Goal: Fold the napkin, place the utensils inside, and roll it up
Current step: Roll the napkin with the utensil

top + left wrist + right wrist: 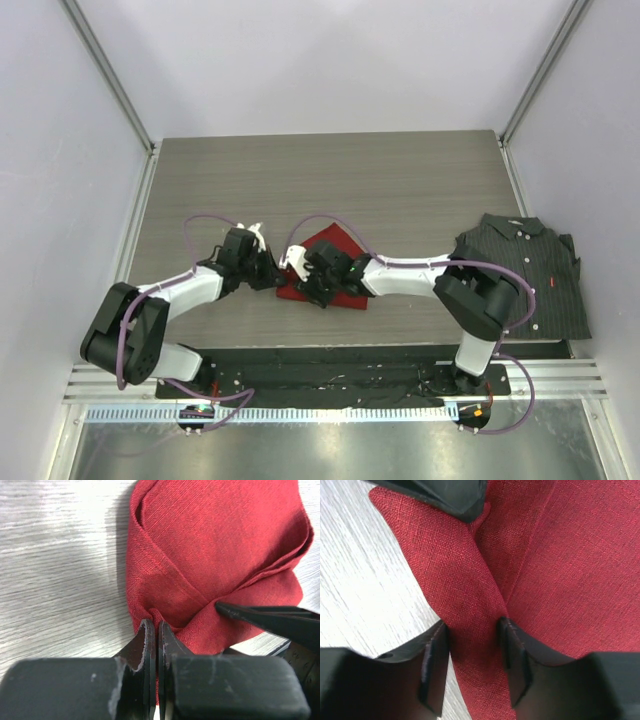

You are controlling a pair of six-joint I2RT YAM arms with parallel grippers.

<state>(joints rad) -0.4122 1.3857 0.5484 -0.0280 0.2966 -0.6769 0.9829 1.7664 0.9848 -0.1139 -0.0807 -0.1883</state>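
From overhead I saw the grey table (pixel 400 180), with the pinstriped shirt (pixel 530 275) at its right edge, well apart from the napkin (pixel 338 243). The napkin lay front-centre with one corner pointing toward the far side, though the arms hid its long axis. Only the wrist cameras showed the grips. The left gripper (pixel 155 627) was pinched tight on a bunched napkin edge. The right gripper (pixel 472 630) stood part-open astride a folded band; whether it squeezed, I couldn't tell.
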